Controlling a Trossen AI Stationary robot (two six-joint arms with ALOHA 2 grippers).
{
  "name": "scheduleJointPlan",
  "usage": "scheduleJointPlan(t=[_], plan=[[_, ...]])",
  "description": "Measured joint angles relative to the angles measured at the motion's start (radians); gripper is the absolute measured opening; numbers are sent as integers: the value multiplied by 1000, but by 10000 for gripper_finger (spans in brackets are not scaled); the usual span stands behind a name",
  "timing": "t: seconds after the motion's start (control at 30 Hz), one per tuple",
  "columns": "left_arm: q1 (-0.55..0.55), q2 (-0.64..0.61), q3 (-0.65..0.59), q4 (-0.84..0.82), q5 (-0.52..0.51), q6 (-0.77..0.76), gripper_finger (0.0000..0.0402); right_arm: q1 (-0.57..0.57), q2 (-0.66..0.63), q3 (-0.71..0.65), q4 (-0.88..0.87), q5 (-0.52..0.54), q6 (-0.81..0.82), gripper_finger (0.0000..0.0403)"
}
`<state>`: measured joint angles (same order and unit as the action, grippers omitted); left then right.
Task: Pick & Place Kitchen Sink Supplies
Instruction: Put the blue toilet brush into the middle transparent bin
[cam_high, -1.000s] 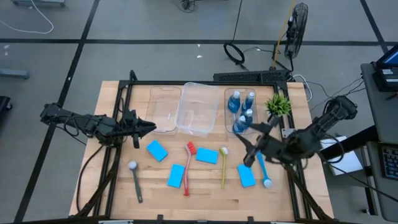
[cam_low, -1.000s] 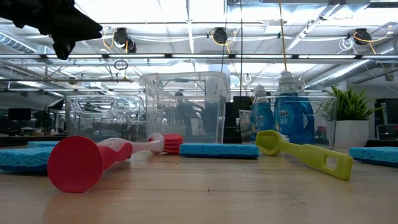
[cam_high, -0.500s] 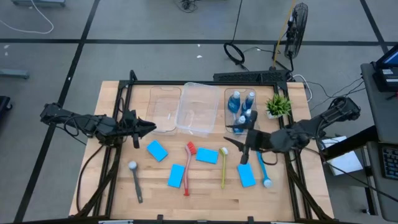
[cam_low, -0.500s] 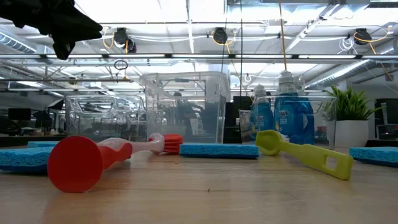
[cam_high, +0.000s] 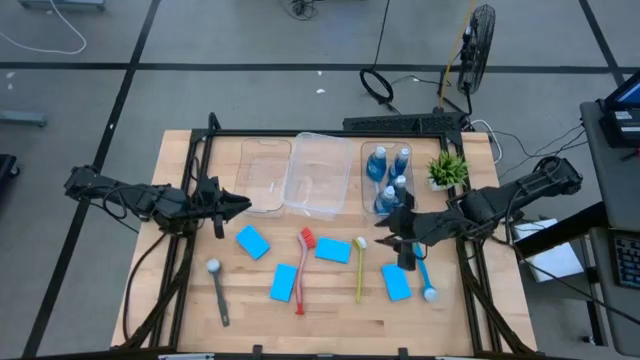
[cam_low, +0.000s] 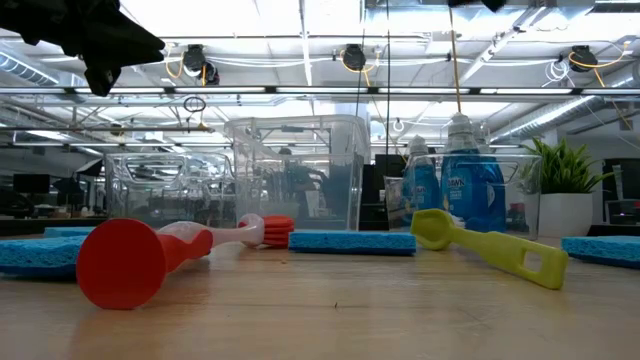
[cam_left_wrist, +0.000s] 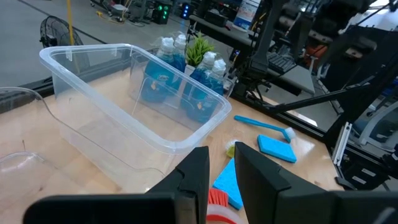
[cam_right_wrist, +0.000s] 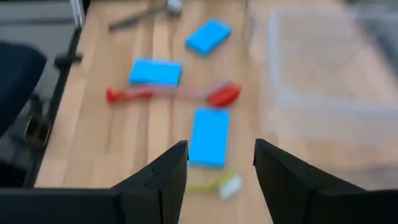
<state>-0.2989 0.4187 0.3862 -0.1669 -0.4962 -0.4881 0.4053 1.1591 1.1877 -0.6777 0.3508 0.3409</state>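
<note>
Four blue sponges lie flat on the table (cam_high: 253, 241) (cam_high: 283, 283) (cam_high: 333, 250) (cam_high: 396, 282). Among them lie a red brush (cam_high: 303, 268), a yellow-green brush (cam_high: 359, 268), a grey brush (cam_high: 217, 290) and a blue brush (cam_high: 424, 277). Blue bottles (cam_high: 388, 178) stand in the right-hand clear bin. My right gripper (cam_high: 396, 244) hovers open above the table between the yellow-green brush and the right sponge; its wrist view looks down on a sponge (cam_right_wrist: 209, 135). My left gripper (cam_high: 235, 205) waits part open over the table's left part, by the left bin.
Three clear bins stand along the far side: left (cam_high: 265, 175), middle (cam_high: 320, 175) and right (cam_high: 366, 195). A small green plant (cam_high: 447, 170) stands right of the bottles. A black frame (cam_high: 300, 134) edges the table. Bare wood (cam_high: 330, 325) runs along the near edge.
My right arm has come down, and its gripper has turned as it moved above the yellow-green brush's head and the right sponge. The left arm and all the supplies have kept still.
</note>
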Motion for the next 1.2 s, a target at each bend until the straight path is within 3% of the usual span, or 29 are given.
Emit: scheduleJointPlan(t=[0.3,0.53,0.73,0.97,1.2], plan=[[0,0,0,0,0,4,77,2,0,0,-318,-187,173,171],[0,0,0,0,0,4,77,3,-1,-44,-490,-256,355,171],[0,0,0,0,0,4,77,34,-1,-174,-494,-404,576,171],[0,0,0,-1,0,12,77,149,-36,-351,-355,-399,851,171],[0,0,0,-1,0,14,77,192,-88,-498,-180,-352,1079,171]])
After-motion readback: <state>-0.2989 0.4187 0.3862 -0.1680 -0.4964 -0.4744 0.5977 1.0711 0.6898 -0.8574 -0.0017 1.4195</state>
